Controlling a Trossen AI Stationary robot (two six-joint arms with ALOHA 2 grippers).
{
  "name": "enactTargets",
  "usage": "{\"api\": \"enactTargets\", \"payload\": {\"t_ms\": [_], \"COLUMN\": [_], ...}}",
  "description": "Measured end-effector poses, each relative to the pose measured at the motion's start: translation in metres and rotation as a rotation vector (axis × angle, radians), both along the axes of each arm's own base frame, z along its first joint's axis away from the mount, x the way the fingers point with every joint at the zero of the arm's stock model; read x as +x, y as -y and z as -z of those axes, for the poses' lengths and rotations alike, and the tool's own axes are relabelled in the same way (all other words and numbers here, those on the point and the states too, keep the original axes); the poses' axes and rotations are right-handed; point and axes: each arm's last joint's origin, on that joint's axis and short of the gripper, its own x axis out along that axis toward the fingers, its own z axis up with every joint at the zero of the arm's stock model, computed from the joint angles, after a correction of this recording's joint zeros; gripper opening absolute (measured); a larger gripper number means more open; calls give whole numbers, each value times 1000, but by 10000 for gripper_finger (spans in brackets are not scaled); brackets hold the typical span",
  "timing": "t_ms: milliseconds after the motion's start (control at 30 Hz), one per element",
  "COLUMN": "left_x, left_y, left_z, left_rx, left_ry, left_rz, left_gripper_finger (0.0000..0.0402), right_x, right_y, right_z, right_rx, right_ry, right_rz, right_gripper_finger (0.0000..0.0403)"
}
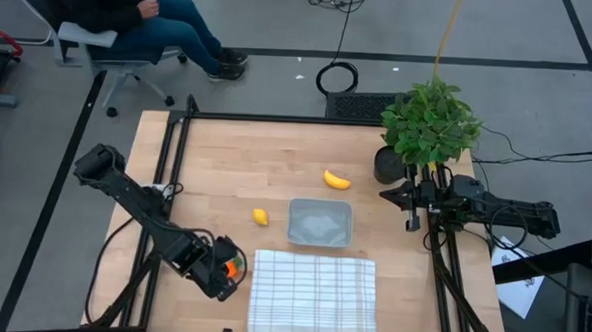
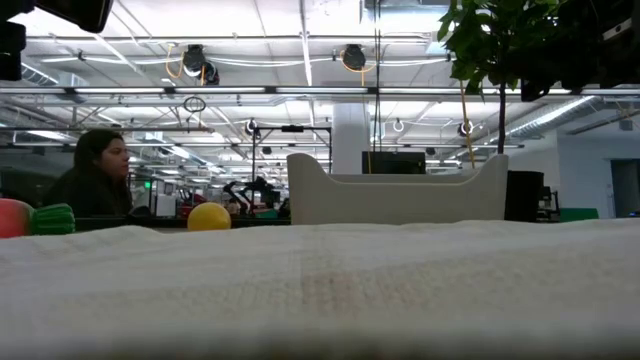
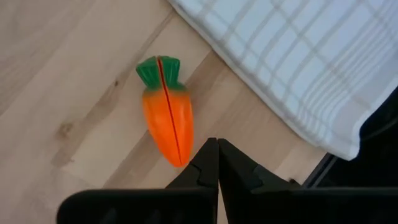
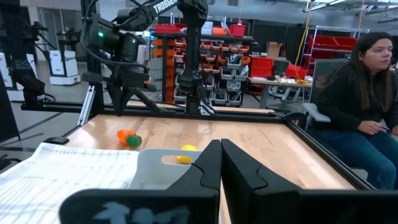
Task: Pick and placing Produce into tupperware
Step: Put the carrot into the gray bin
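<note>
Carrot (image 3: 166,111) — orange body, green top, lying flat on the bare wood of the table (image 1: 236,163), just beside the left edge of the checked cloth (image 1: 313,294) and not touching it. In the low view it shows at the far left edge (image 2: 30,217).

Left gripper (image 1: 226,273) — low over the table's front left part, directly above the carrot. In the left wrist view its two dark fingers (image 3: 202,168) are pressed together tip to tip, pinching nothing; the tips sit just beside the carrot's pointed end.

Container (image 1: 320,223) — shallow, translucent, squarish with rounded corners, standing near the table's middle, just behind the far edge of the cloth. Nothing shows inside it.

Banana (image 1: 336,180) — curved, yellow, on the wood just behind the container, apart from it.

Small yellow fruit (image 1: 261,217) — rounded, on the wood to the left of the container, between it and the left arm; seen in the low view as a yellow ball (image 2: 209,216).

Right gripper (image 1: 411,204) — at the table's right edge, beside the potted plant (image 1: 430,122), well apart from the produce. Its fingers (image 4: 208,163) are closed against each other, holding nothing.

Person (image 1: 132,14) — seated on a chair beyond the table's far left corner.
</note>
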Motion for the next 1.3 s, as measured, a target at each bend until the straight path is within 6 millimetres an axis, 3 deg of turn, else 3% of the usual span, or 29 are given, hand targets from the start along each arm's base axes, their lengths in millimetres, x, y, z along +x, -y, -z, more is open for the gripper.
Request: {"api": "enactTargets", "payload": {"t_ms": [267, 667, 800, 1033, 1300], "left_x": [-3, 3, 5, 7, 16], "left_y": [-3, -8, -12, -12, -6], "left_z": [1, 1, 10, 29, 42], "left_rx": [37, 25, 33, 44, 50], "left_ry": [-32, -18, -50, -119, -103], "left_rz": [35, -23, -28, -14, 43], "left_gripper_finger": [69, 240, 283, 327, 342], "right_x": [0, 0, 0, 0, 0], "right_y": [0, 0, 0, 0, 0], "right_z": [0, 0, 0, 0, 0], "right_rx": [6, 10, 10, 11, 11], "right_ry": [0, -1, -2, -3, -3], "right_rz": [0, 0, 0, 0, -1], "right_gripper_finger": [0, 0, 0, 0, 0]}}
